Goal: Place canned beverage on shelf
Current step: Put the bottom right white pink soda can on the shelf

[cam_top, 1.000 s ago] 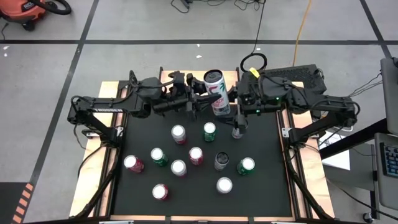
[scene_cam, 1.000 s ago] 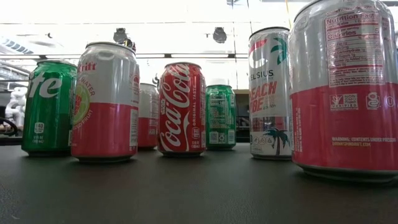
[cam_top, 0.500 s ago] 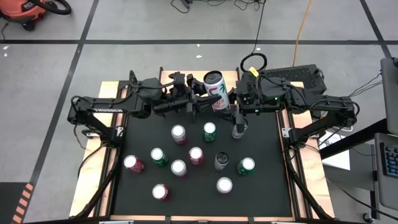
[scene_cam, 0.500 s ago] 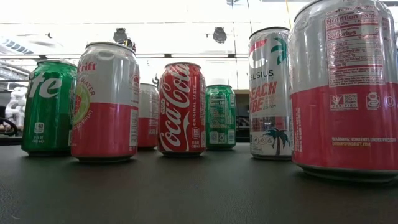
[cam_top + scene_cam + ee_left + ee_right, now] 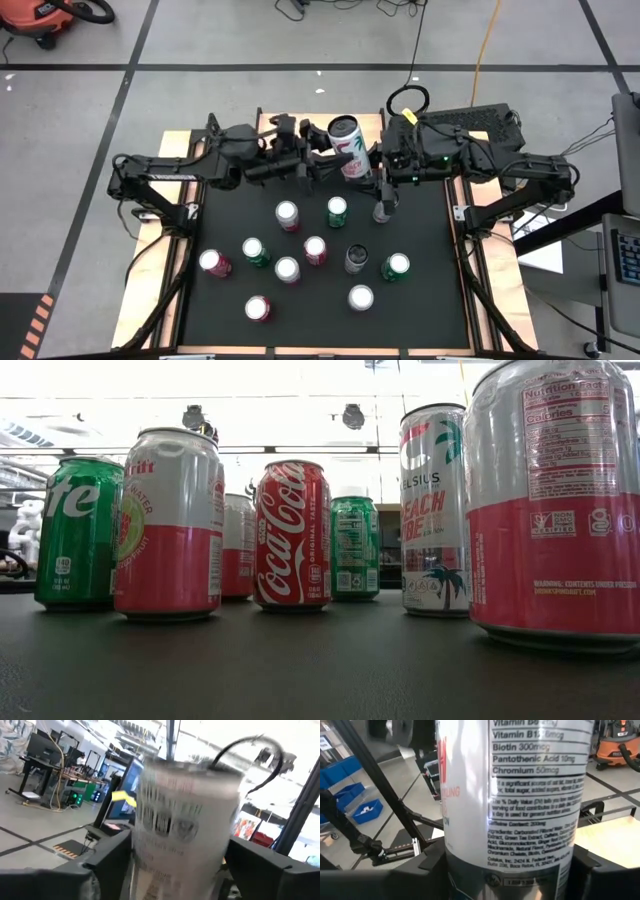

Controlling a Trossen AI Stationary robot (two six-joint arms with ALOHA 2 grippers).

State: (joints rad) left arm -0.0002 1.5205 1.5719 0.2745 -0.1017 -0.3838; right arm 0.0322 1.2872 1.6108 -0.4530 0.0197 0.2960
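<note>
A tall white canned beverage is held high above the far middle of the black mat, between my two grippers. My right gripper reaches in from the table's right and is shut on it. My left gripper comes from the left and is open. In the left wrist view its two fingers stand on either side of the can, with a gap on one side. A light-wood board, the shelf, shows at the far edge behind the arms, which mostly cover it. My right gripper pinches the can's round wall between its two fingers, one on each opposite side. The fingers come level from the table's right and lie across the can. The can stands upright, lifted clear of the mat.
Several cans stand upright on the black mat below and nearer: red, green, white and dark ones, such as a Coca-Cola can. One can stands just under my right gripper. Wooden strips run along the table's sides.
</note>
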